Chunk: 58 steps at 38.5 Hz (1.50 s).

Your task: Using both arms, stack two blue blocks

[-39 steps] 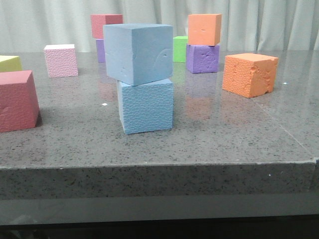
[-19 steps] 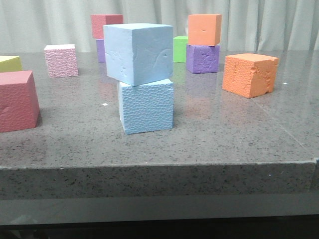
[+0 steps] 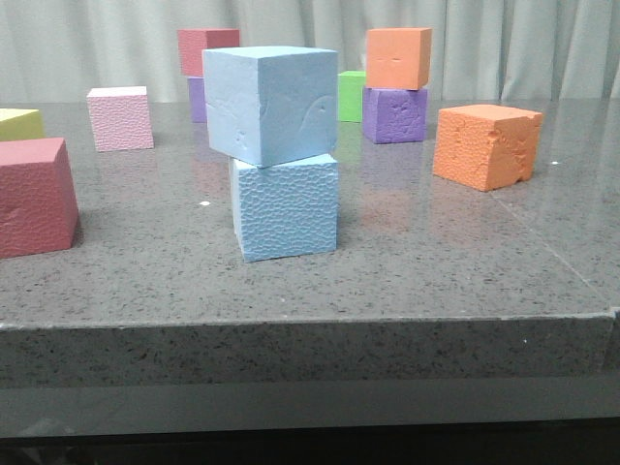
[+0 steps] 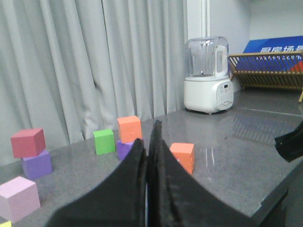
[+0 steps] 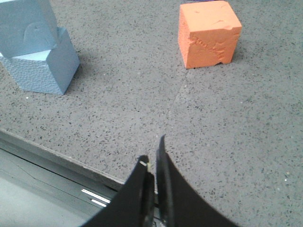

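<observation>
The smooth blue block (image 3: 269, 102) sits on top of the pebbled blue block (image 3: 286, 206) near the table's front, turned a little and overhanging to the left. The stack also shows in the right wrist view, smooth block (image 5: 26, 26) over pebbled block (image 5: 45, 66). My left gripper (image 4: 147, 142) is shut and empty, raised and facing the back blocks. My right gripper (image 5: 154, 158) is shut and empty, above the table's front edge, right of the stack. Neither gripper shows in the front view.
A dark red cube (image 3: 34, 196) stands at the left and a pebbled orange cube (image 3: 484, 145) at the right. Pink (image 3: 119, 118), green (image 3: 351, 95), red-on-purple and orange-on-purple (image 3: 395, 87) cubes stand at the back. A blender (image 4: 207, 74) and rack (image 4: 267, 71) stand beyond.
</observation>
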Motion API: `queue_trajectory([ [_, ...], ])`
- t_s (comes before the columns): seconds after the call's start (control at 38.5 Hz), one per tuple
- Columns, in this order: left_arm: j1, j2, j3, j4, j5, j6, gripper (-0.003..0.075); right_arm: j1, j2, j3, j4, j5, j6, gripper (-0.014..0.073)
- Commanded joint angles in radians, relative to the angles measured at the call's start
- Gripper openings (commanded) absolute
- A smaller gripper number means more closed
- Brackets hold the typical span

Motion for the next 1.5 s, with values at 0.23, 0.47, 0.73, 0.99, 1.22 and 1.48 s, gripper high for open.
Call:
queue_trajectory([
  [0.23,-0.008,0.013,-0.012,-0.002,-0.061,-0.012,-0.002,-0.005,-0.001,-0.027,0.003,-0.061,-0.009,0.0035],
  [0.47,-0.008,0.013,-0.012,-0.002,-0.061,-0.012,-0.002,-0.005,-0.001,-0.027,0.003,-0.061,-0.009,0.0035],
  [0.73,-0.008,0.013,-0.012,-0.002,-0.061,-0.012,-0.002,-0.005,-0.001,-0.027,0.003,-0.061,-0.009,0.0035],
  [0.99,-0.002,-0.007,0.055,0.041,-0.065,-0.039,-0.002,-0.005,-0.001,-0.027,0.003,-0.062,-0.009,0.0035],
  [1.22,0.132,-0.147,0.229,0.148,-0.087,-0.198,-0.002,-0.005,-0.001,-0.027,0.003,-0.06,-0.009,0.0035],
  [1.48,0.445,-0.144,0.368,0.126,-0.1,-0.198,-0.002,-0.005,-0.001,-0.027,0.003,-0.058,-0.009,0.0035],
])
